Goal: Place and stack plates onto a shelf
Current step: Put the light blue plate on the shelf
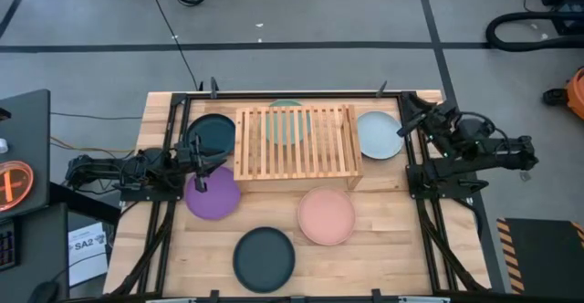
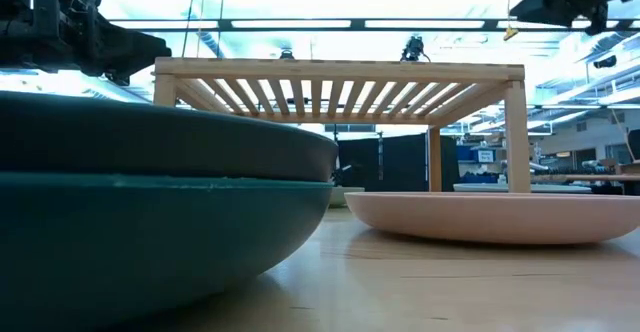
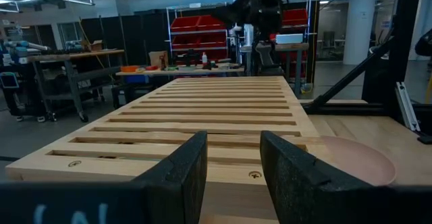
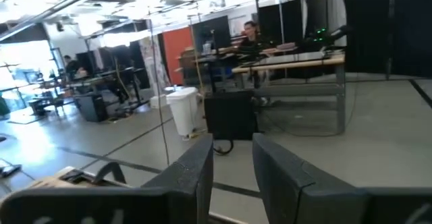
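High view showed the shelf [image 1: 297,142], a low rectangular rack of pale wooden slats on short square legs, standing toward the far side of the wooden table [image 1: 383,239]. Round matte plates lay around it, none on top. A mint green plate [image 1: 286,123] sat beneath the slats. A dark teal plate [image 1: 213,135] lay just beside the rack's left end, a pale blue-white plate [image 1: 378,134] just beside its right end. A purple plate [image 1: 213,196] sat near the left front corner, a salmon pink plate [image 1: 327,215] in front of the rack, and a charcoal plate [image 1: 264,258] near the table's front edge.

The left gripper [image 1: 198,164] hung between the teal and purple plates, its blocky, grainy dark fingers [image 3: 183,177] a narrow gap apart with nothing between them, aimed along the slatted top. The right gripper [image 1: 422,120] waited at the far right corner near the pale plate, raised, its smooth dark fingers [image 4: 196,177] likewise slightly parted and empty, facing the room.
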Available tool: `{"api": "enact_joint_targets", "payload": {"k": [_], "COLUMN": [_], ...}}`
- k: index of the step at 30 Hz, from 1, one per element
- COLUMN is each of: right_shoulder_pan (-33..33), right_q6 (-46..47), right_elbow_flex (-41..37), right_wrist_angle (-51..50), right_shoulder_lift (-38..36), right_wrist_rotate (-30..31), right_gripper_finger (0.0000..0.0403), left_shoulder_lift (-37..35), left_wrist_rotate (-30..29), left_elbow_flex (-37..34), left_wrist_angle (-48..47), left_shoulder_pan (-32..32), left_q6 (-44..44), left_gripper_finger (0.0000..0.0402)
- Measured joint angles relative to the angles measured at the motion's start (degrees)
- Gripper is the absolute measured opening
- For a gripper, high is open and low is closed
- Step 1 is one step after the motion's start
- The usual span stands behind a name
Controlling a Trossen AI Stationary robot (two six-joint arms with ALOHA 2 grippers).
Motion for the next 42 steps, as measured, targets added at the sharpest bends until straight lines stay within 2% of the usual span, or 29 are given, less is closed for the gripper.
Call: {"api": "enact_joint_targets", "payload": {"k": [7, 13, 17, 20, 24, 28, 33, 36, 42], "right_shoulder_pan": [-8.05, -22.08, -34.75, -44.03, -54.37, -61.54, -66.72, -68.22, -68.93], "right_q6": [6.28, 8.01, 10.14, 10.28, 7.21, 4.23, 0.42, -2.61, -10.63], "right_elbow_flex": [1.09, 2.91, 9.47, 14.82, 20.2, 23.72, 25.19, 25.41, 25.41], "right_wrist_angle": [-0.4, -3.68, -14.26, -22.93, -28.01, -29.86, -30.6, -32.41, -38.99], "right_shoulder_lift": [9.96, 18.97, 23.61, 27.74, 33.9, 40.73, 48.4, 52.18, 57.91], "right_wrist_rotate": [-10.54, -19.75, -29.54, -39.29, -51.52, -60.7, -71.27, -73.8, -71.49], "right_gripper_finger": [0.011, 0.011, 0.011, 0.011, 0.011, 0.011, 0.011, 0.011, 0.011], "left_shoulder_lift": [0.0, 0.0, 0.0, 0.0, 0.0, 0.01, 0.0, 0.0, 0.0], "left_wrist_rotate": [0.01, 0.02, 0.0, 0.01, 0.02, 0.02, 0.02, 0.01, 0.02], "left_elbow_flex": [-0.01, -0.01, -0.01, 0.01, 0.01, 0.01, -0.01, 0.01, 0.01], "left_wrist_angle": [0.0, -0.01, 0.01, 0.01, -0.01, -0.01, -0.01, -0.01, -0.01], "left_shoulder_pan": [-0.04, -0.02, -0.02, -0.02, -0.02, -0.02, -0.02, -0.02, -0.02], "left_q6": [0.0, -0.02, -0.02, -0.02, -0.04, -0.07, -0.07, -0.08, -0.07], "left_gripper_finger": [0.0144, 0.0144, 0.0144, 0.0144, 0.0144, 0.0144, 0.0144, 0.0144, 0.0144]}}
